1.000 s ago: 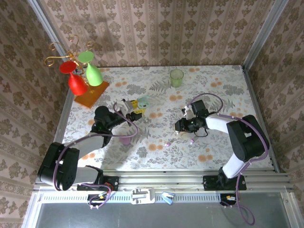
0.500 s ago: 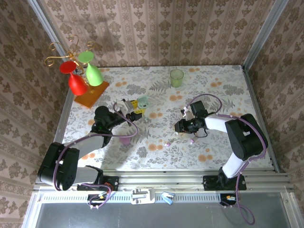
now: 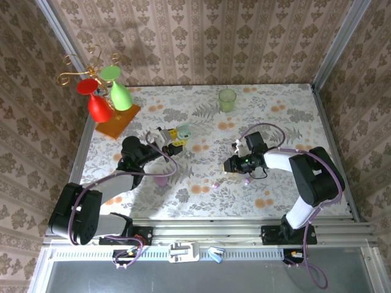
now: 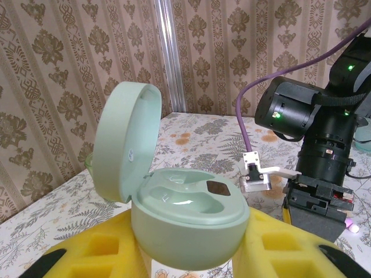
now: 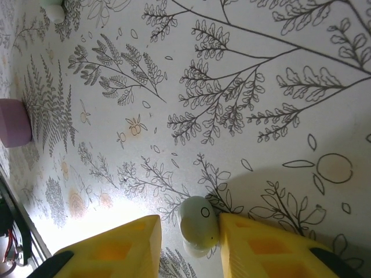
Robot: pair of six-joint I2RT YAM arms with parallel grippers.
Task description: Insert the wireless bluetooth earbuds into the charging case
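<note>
Left gripper (image 4: 191,258) jaws are clamped on the open mint-green charging case (image 4: 185,214), its lid tipped back toward frame left. Right gripper (image 5: 189,227) jaws stand slightly apart around a pale green earbud (image 5: 197,225) on the floral table (image 5: 261,87). It touches the yellow pad (image 5: 255,243) at frame right, with a sliver of gap at the other. The right wrist camera gives me that contact. The overhead gives me two pinkish-purple earbuds (image 3: 247,181) lying loose just below that gripper, and a purple case (image 3: 160,180) lower left of centre. Since a second ago the right gripper has edged down-left. The green bud carries a small ring mark.
</note>
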